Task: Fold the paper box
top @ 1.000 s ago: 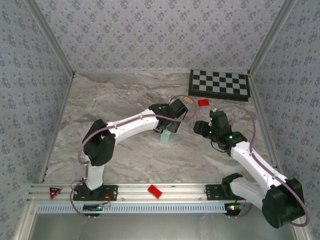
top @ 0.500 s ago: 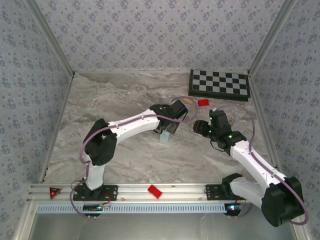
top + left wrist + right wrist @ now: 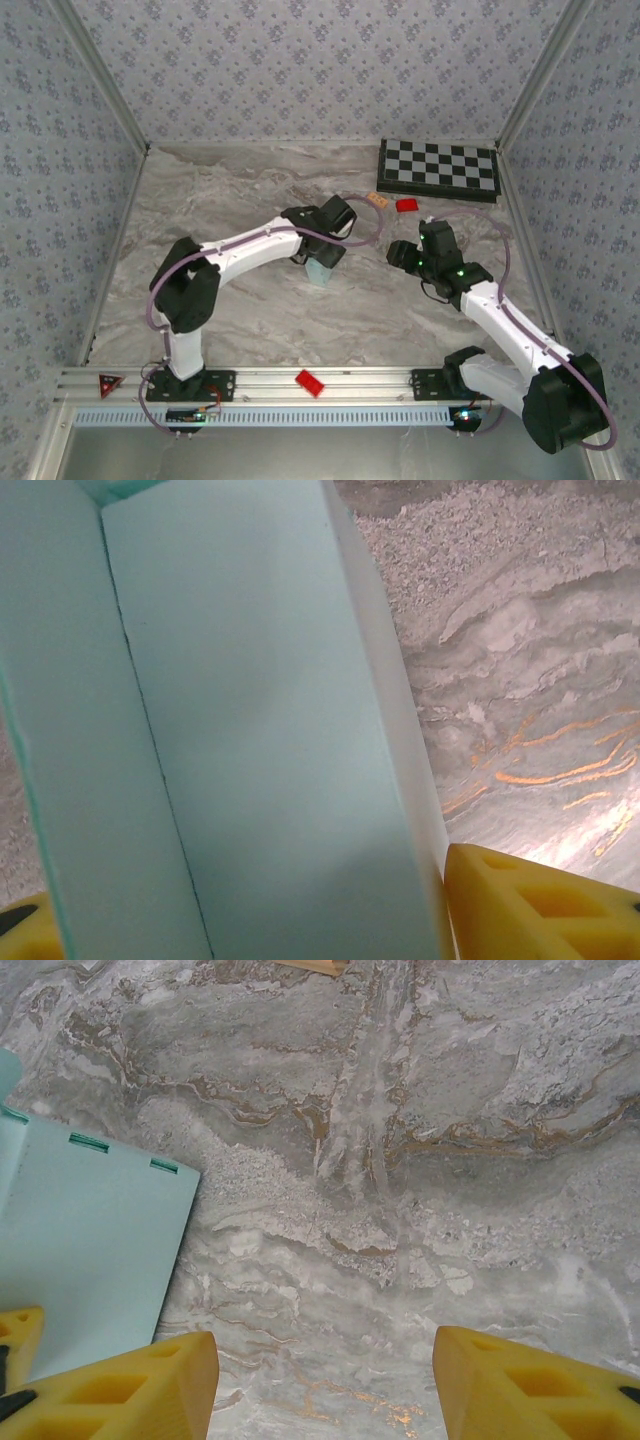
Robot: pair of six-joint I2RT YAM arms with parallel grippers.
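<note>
The paper box (image 3: 318,273), pale mint card, stands upright on the marble table near the middle. My left gripper (image 3: 323,256) reaches down over it. In the left wrist view the paper box (image 3: 250,730) sits close up between my yellow fingertips (image 3: 520,905), which press its sides, so the left gripper (image 3: 250,925) is shut on it. My right gripper (image 3: 400,256) hovers to the box's right, apart from it. In the right wrist view the right gripper (image 3: 325,1380) is open over bare marble, and a flat panel of the paper box (image 3: 85,1230) with small slots lies at the left edge.
A black-and-white chessboard (image 3: 438,168) lies at the back right. A red block (image 3: 406,205) and a small tan piece (image 3: 378,200) sit just in front of it. Another red block (image 3: 309,382) rests on the front rail. Patterned walls close three sides.
My left arm has swung a little to the left, and the paper box has shifted left with it. The right arm has not moved.
</note>
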